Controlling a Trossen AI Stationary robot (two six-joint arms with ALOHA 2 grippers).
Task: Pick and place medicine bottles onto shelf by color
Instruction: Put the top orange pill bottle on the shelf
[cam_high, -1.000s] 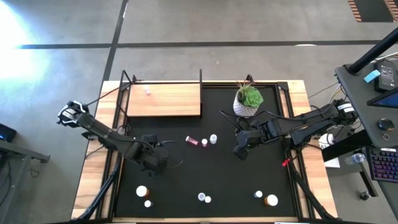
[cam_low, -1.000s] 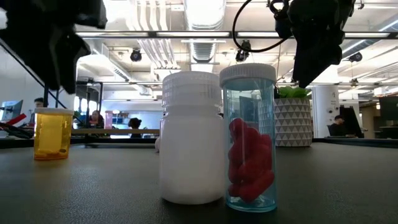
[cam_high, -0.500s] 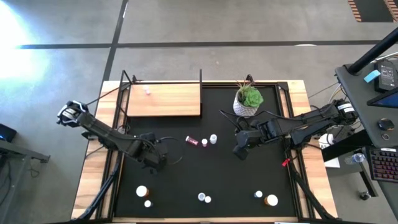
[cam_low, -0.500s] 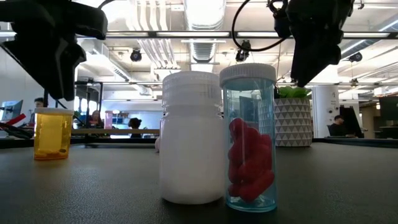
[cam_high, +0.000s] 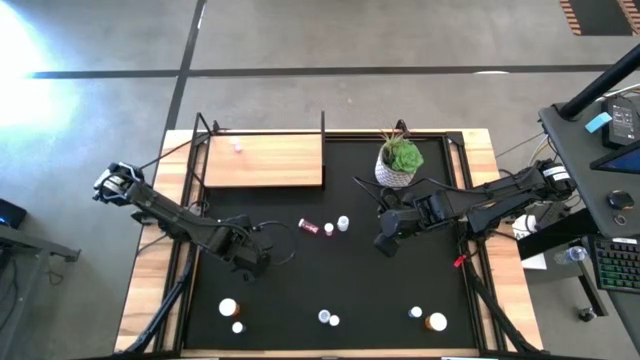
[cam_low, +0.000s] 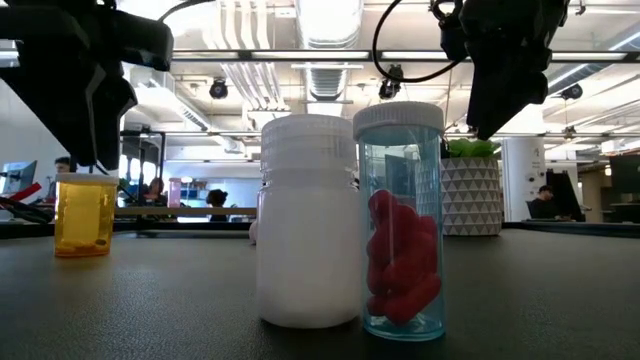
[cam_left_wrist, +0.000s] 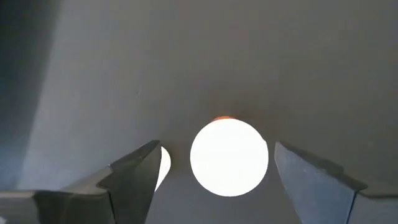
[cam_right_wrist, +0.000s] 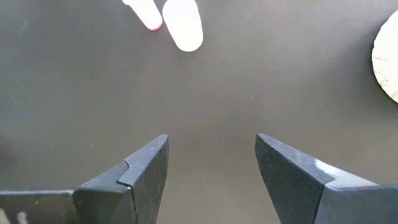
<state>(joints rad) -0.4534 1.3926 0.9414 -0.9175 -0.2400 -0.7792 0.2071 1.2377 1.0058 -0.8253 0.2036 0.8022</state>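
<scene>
Approach step on the left side, judging by the layout: left gripper (cam_left_wrist: 214, 155) hanging over the front-left part of the black mat (cam_high: 300, 280), fingers spread wide, holding nothing. Seen through the left wrist camera, the white cap of the orange bottle (cam_high: 228, 307) framed between the two fingers, with a sliver of orange showing at its edge. Second, smaller white-capped bottle (cam_high: 237, 327) just beside it, close to one finger.

To do this well:
- Centre on the large cap before descending, slightly away from the small neighbour, so as not to knock it over.
- Come straight down with the fingers kept wide; close only once they are below the cap and level with the orange body.
- Squeeze gently. Probably light plastic, easy to tip or to squirt out of a hard pinch.
- Lift vertically before travelling to the shelf (cam_high: 265, 160) at the back-left corner, well apart from here.

Right gripper (cam_right_wrist: 211, 155) waiting mid-mat near the potted plant (cam_high: 398, 160), fingers likewise apart and empty, with a magenta bottle (cam_high: 308, 227) lying on its side and a white bottle (cam_high: 343, 222) beyond its tips. Worth keeping that arm where it is during the carry, to leave the route to the shelf free.
</scene>
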